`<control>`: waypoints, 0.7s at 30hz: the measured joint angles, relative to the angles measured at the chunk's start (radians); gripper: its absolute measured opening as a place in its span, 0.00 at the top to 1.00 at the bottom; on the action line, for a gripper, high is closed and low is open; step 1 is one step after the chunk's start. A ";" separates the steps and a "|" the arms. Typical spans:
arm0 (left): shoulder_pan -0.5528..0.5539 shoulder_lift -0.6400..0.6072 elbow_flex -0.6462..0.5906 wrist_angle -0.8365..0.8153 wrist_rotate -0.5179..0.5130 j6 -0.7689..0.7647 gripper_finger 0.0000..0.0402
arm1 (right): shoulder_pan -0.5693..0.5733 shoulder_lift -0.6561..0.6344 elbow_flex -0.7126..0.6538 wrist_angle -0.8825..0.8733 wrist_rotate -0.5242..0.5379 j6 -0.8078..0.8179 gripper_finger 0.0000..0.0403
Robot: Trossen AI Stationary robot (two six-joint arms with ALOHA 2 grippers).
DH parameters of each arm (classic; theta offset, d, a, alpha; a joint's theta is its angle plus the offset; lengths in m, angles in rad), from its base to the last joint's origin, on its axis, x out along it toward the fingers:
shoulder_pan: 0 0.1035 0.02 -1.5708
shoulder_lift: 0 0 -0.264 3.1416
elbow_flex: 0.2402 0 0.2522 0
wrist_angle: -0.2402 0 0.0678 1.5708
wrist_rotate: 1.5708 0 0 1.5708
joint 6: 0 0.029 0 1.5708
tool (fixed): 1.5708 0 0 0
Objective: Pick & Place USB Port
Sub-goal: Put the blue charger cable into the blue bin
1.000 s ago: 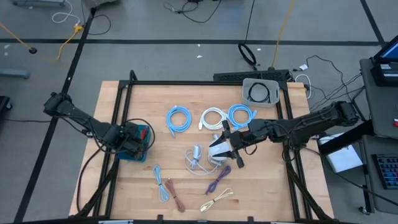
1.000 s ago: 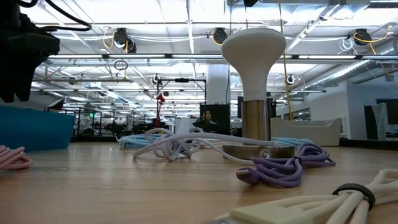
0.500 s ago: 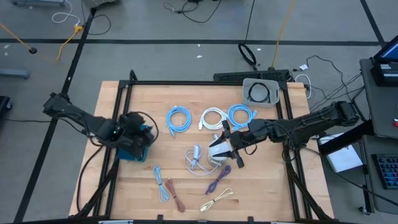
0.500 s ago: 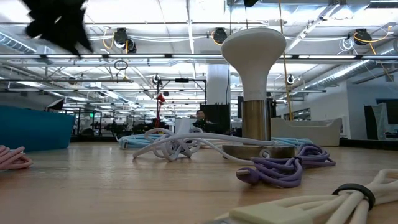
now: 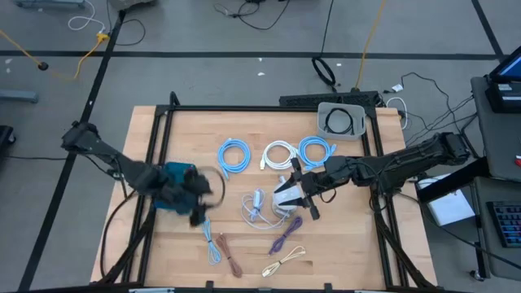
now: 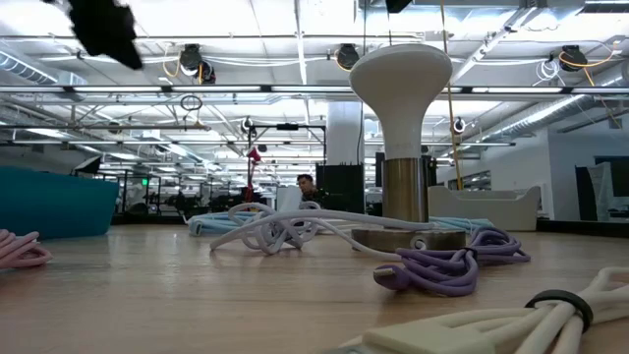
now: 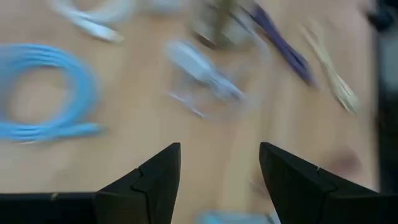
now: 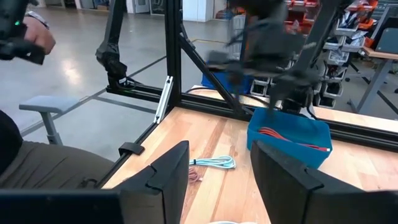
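We cannot pick out a USB port as such, so we take the pale cable bundle as the likeliest target (a judgement only).

The left gripper hangs above the table, just beside the blue bin on its inner side. Its fingers are spread with nothing between them.

The bundle lies on the table toward the centre from those fingers, apart from them, and the left wrist view has it ahead through the gap. Its long axis seems to run front to back in the high view.

Just past the bundle is the white stand. The right gripper sits beside the stand, fingers parted and apparently empty.

The bundle is between the two arms, about equally near both. The left one faces it, so we'd expect the left to reach.
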 joint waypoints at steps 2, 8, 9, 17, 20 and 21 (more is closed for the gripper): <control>-0.064 0.056 0.000 0.023 0.024 0.032 0.44 | 0.000 0.000 0.000 -0.001 0.000 0.000 0.60; -0.216 0.225 0.000 0.078 0.062 0.062 0.44 | 0.000 0.000 0.000 -0.002 0.000 0.000 0.60; -0.234 0.249 0.000 0.086 0.063 0.054 0.44 | 0.000 0.000 0.000 0.001 0.000 0.000 0.60; -0.282 0.429 0.086 -0.079 0.082 0.186 0.45 | 0.000 -0.001 0.000 0.015 0.001 0.000 0.60; -0.266 0.497 0.167 -0.173 0.035 0.347 0.46 | 0.000 -0.001 0.000 0.018 0.002 0.000 0.60; -0.259 0.514 0.195 -0.194 0.026 0.403 0.47 | 0.000 -0.001 0.000 0.019 0.002 0.000 0.60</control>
